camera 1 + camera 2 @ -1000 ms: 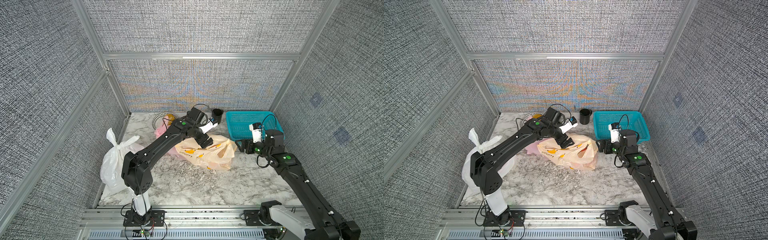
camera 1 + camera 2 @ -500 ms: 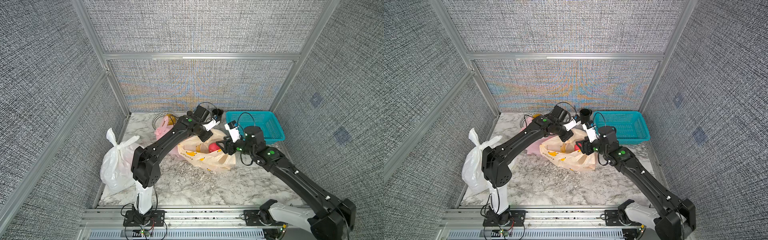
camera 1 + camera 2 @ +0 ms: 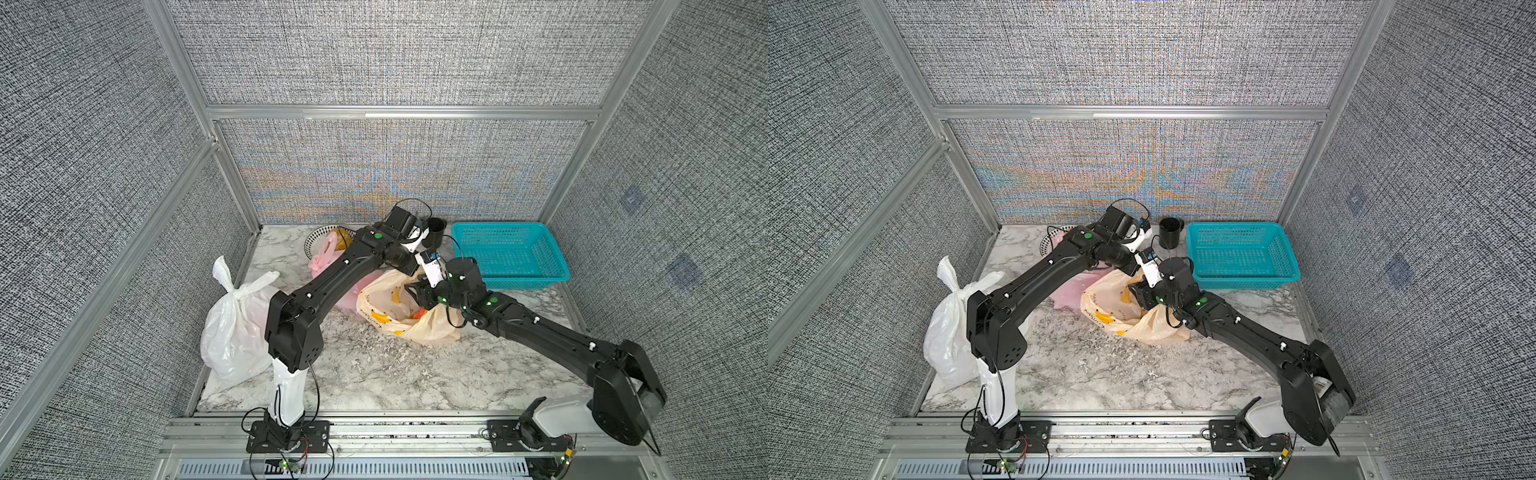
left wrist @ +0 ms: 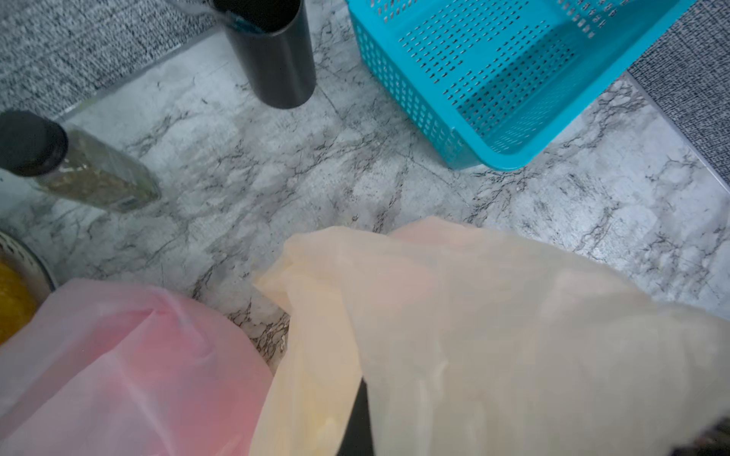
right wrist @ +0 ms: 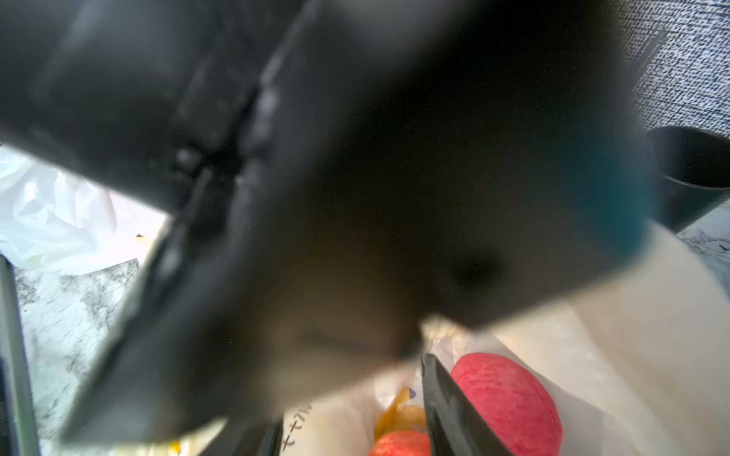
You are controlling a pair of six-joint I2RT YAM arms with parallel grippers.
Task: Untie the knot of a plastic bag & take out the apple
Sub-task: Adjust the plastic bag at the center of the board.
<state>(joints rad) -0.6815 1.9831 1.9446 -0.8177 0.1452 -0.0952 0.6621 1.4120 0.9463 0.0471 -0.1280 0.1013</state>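
The beige banana-print plastic bag (image 3: 386, 307) (image 3: 1113, 309) lies mid-table with its mouth held up. My left gripper (image 4: 355, 426) is shut on the bag's film (image 4: 474, 316), which drapes over its fingers. Inside the bag's mouth my right gripper (image 5: 351, 430) (image 3: 419, 296) has its jaws apart. A red apple (image 5: 509, 398) lies inside the bag, just outside one finger (image 5: 446, 406). A second red fruit (image 5: 399, 444) sits between the fingers, touching neither clearly. Only a red-orange patch (image 3: 420, 313) of the fruit shows in a top view. No knot is visible.
A teal basket (image 3: 507, 253) stands at the back right, a black cup (image 3: 436, 232) beside it. A pink bag (image 3: 324, 257) and a wire bowl (image 3: 320, 239) are behind the left arm. A tied white bag (image 3: 237, 328) stands at the left. A spice bottle (image 4: 79, 169) stands near the cup.
My right arm swung from beside the basket to the bag's mouth and its jaws narrowed. My left gripper shut on the bag's edge.
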